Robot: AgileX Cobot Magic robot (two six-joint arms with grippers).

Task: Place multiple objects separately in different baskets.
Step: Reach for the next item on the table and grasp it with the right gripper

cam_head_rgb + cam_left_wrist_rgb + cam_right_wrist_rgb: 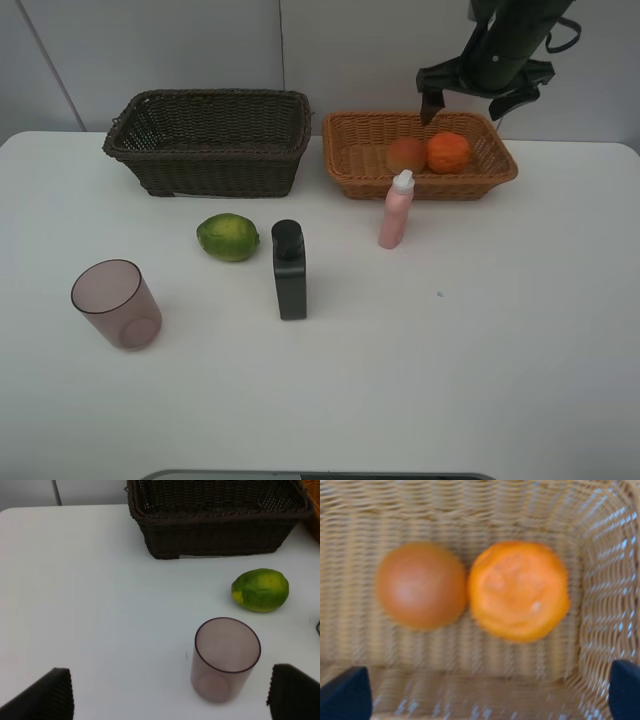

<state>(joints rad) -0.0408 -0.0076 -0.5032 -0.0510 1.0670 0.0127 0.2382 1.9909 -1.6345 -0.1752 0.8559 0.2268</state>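
Table [480, 350] from high cam: dark brown wicker basket [210, 165] at back left, orange-tan wicker basket [360, 178] just beside it on the right. Peach [405, 153] & orange [449, 152] lie in the tan one, touching. Pink bottle [396, 212] w/ white cap stands upright just in front of that basket. Black flat bottle [290, 272] is upright mid-table, green round fruit [228, 237] near its left. Purplish cup [115, 303] is upright, further left & forward. Right gripper [468, 105] hangs over the tan basket's back edge, fingers splayed, nothing held.

Left wrist cam: only view w/ left gripper [172, 694]. Jaws wide, empty; cup just ahead, nearer one tip, not gripped. Fruit's yellow patches show here.

Right wrist cam: blurred. Jaws wide; peach & orange side by side on basket floor, tips clear of both.
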